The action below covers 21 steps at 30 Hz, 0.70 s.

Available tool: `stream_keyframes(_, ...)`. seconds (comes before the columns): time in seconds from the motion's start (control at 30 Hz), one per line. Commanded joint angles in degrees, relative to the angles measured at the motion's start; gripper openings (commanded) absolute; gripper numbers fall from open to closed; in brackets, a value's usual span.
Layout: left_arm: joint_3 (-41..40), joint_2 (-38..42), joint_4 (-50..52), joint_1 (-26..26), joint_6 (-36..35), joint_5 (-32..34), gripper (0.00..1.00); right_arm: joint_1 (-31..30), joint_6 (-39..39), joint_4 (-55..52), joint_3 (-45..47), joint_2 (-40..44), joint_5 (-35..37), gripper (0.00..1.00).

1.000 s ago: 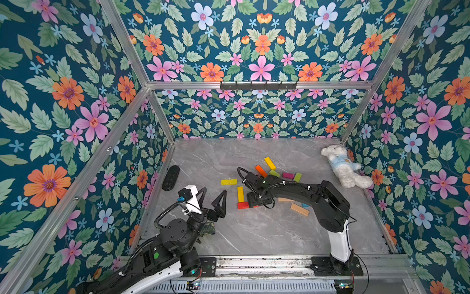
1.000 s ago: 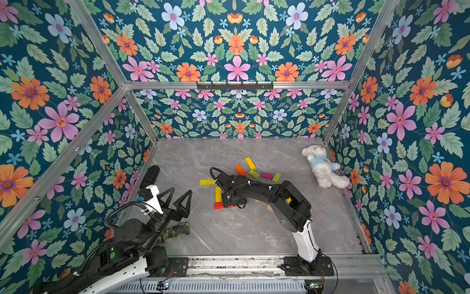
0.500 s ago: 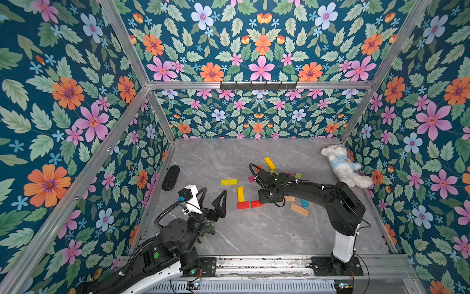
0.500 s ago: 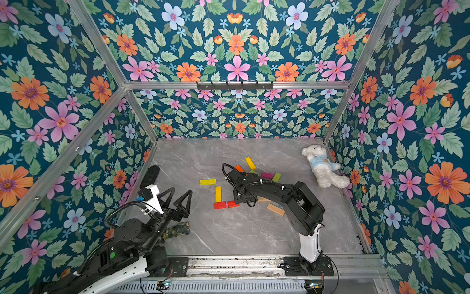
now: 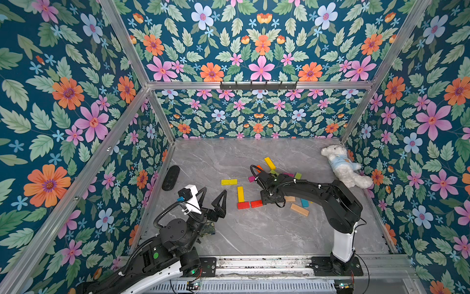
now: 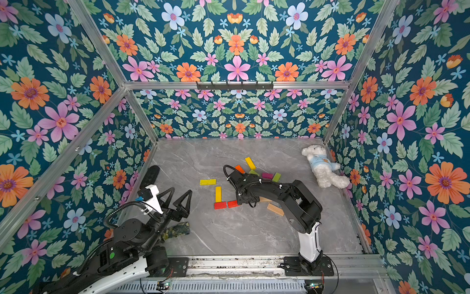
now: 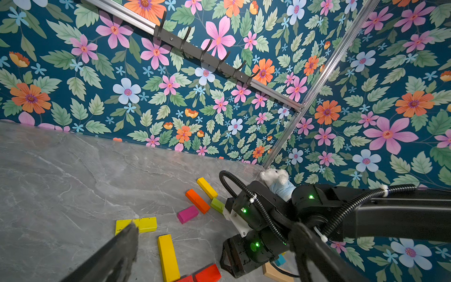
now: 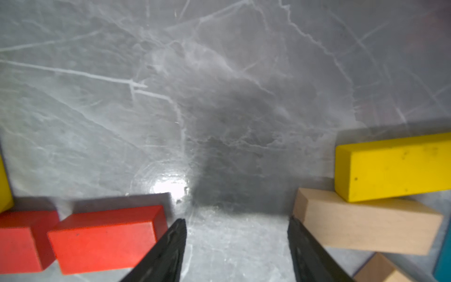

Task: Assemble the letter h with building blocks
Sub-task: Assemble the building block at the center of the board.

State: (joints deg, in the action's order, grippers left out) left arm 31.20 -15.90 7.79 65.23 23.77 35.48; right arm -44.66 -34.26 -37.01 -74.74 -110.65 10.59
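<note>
Building blocks (image 5: pixel 269 163) sit in 2 groups on the grey worktop (image 5: pixel 254 236): a loose supply pile and, to its left, a started figure. In the figure a long yellow block (image 5: pixel 240 194) lies pointing away from the robot. From its near end 2 red blocks (image 5: pixel 243 205) run in a row, end to end, making a corner. That looks like a stem and 1 stroke of the h, though I cannot tell which stroke. A second yellow block (image 5: pixel 229 181) lies crosswise, apart from them and not yet joined.

The right hand (image 8: pixel 235 219) is down at the worktop with its jaws apart and nothing between them. 1 finger (image 8: pixel 170 244) is just beside the outer red block (image 8: pixel 105 234). The other is beside a plain wood block (image 8: pixel 366 224) with a yellow block (image 8: pixel 390 168) resting partly on it. I judge it stands low there to serve the red row from the supply side.

The left hand (image 5: pixel 212 198) hangs spread wide and empty, well apart from the blocks, out of the right arm's way. A white plush bear (image 5: pixel 343 165) lies by the right wall, no part of the job.
</note>
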Motion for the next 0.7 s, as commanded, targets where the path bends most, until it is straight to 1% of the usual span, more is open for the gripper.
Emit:
stream_keyframes(0.0, 0.3, 0.0, 0.4, -0.1, 0.0, 0.0, 0.99, 0.0, 0.2, 0.5, 0.0, -1.1, -0.7, 0.68)
stream_keyframes(0.3, 0.2, -0.2, 0.4, -0.1, -0.2, 0.3, 0.99, -0.9, 0.0, 1.1, -0.4, -1.9, -1.7, 0.68)
stream_keyframes(0.67, -0.1, 0.3, 0.4, -0.1, -0.1, 0.3, 0.99, -1.6, -0.5, 0.4, -1.4, -2.2, -1.3, 0.68)
